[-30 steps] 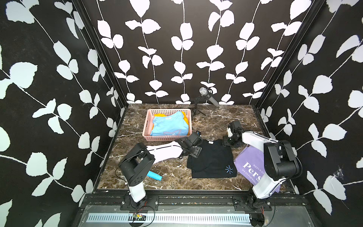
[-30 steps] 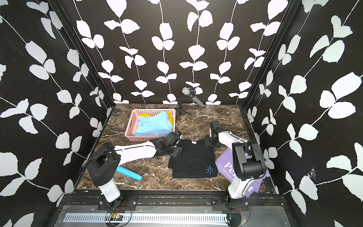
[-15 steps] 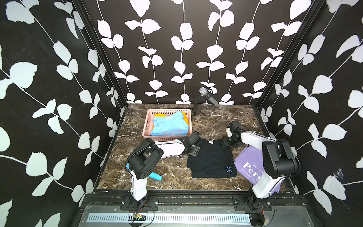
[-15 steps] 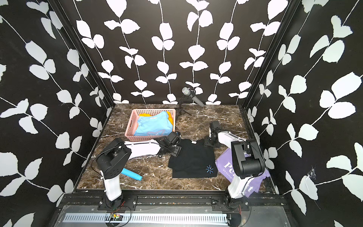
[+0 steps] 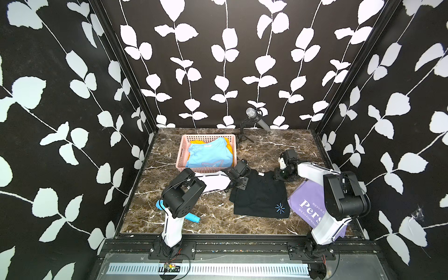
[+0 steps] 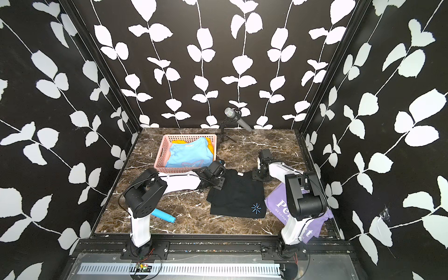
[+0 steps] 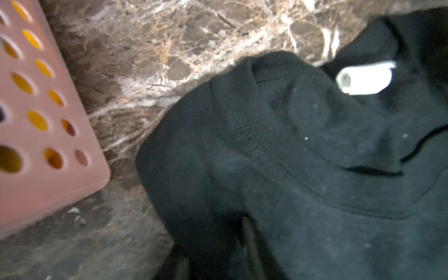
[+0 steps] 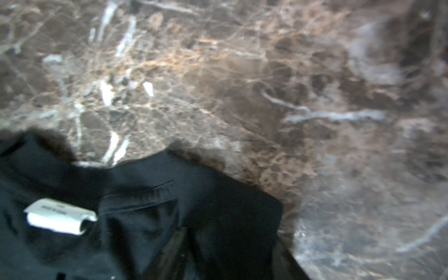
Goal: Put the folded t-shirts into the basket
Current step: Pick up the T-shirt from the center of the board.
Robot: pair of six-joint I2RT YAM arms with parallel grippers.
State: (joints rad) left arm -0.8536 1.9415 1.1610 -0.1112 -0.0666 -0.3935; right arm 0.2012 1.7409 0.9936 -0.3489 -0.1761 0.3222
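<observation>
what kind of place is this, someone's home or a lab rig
Most likely a robot test booth, not a home: a left arm and right arm bolted to a metal rail, a marble-look tabletop boxed in by leaf-print walls, and a microphone on a tripod at the back.

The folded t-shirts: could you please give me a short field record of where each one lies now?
in basket: light blue shirt on top, yellow shirt beneath
on table: black shirt, lavender shirt
left end effector: at black shirt's far corner, grip unclear
right end effector: at its other far corner, grip unclear
remaining: two shirts
</observation>
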